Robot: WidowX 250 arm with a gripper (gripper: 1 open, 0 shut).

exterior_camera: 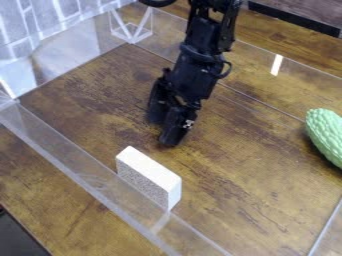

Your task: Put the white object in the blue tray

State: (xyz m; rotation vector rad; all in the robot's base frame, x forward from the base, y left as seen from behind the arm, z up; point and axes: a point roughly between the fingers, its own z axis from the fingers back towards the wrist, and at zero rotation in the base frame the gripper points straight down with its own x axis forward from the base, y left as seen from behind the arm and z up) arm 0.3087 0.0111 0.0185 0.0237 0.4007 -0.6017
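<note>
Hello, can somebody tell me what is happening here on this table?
A black robot arm's gripper hangs open and empty, low over the wooden table. The white block lies apart from it, nearer the camera, not yet grasped. A green bumpy object rests at the right edge. No blue tray is in view.

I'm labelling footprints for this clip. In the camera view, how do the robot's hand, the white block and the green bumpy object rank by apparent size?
1. hand, largest.
2 and 3. white block and green bumpy object: too close to rank. The green object is cut off by the frame edge, and the block lies nearer the camera.
</note>
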